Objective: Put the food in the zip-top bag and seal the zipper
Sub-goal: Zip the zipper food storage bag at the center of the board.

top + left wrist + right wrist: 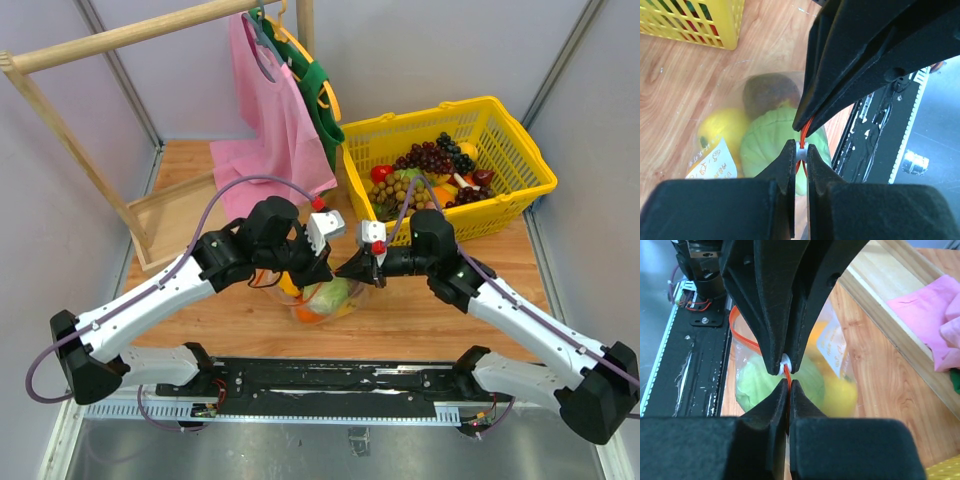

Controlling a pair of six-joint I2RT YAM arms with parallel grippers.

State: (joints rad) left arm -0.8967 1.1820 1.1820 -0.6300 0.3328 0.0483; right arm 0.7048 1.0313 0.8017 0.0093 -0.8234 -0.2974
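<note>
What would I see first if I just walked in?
The left gripper and right gripper meet in the middle, both pinched shut on the thin red-orange zipper of a clear plastic bag holding toy food. A bright yellow plastic basket of fruit sits back right; a pink cloth bag hangs back left.

A clear crinkly zip-top bag (330, 302) sits on the wooden bench (440, 315) holding green, yellow and orange toy produce (772, 137), its red-orange zipper strip (742, 333) and white slider (785, 360) uppermost.

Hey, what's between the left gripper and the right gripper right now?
Just a short stretch of the zipper: the left gripper pinches its white slider, the right gripper the strip beside it. Both wrist views show this.
</note>
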